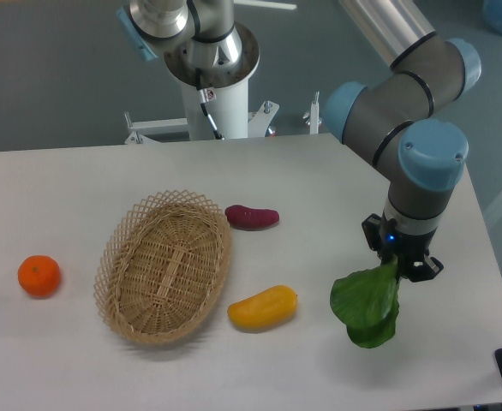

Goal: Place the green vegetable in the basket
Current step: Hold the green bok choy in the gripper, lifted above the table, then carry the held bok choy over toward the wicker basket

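Observation:
The green vegetable (367,306) has broad dark green leaves that hang down at the right of the table. My gripper (399,265) is shut on its upper end and holds it well above the table; its stalk is hidden in the fingers. The basket (164,265), an oval tan wicker one with a scalloped rim, lies empty left of centre, well to the left of the gripper.
A yellow pepper-shaped item (263,308) lies between the basket and the vegetable. A purple sweet potato (252,217) lies just right of the basket's far end. An orange (39,276) sits at the far left. The table's right edge is close to the gripper.

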You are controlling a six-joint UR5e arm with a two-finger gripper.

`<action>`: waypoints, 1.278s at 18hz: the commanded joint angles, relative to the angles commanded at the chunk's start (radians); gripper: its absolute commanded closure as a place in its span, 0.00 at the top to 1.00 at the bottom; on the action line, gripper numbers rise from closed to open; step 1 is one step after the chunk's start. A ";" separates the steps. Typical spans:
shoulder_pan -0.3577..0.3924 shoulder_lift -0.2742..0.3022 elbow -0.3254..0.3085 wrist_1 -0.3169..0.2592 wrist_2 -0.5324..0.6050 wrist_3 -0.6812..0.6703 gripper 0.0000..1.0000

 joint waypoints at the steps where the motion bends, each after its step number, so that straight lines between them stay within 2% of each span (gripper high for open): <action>1: 0.000 0.000 0.002 0.000 0.000 0.000 0.19; 17: -0.003 0.006 -0.009 -0.002 0.005 -0.011 0.20; 23: -0.054 0.035 -0.038 -0.006 0.005 -0.061 0.20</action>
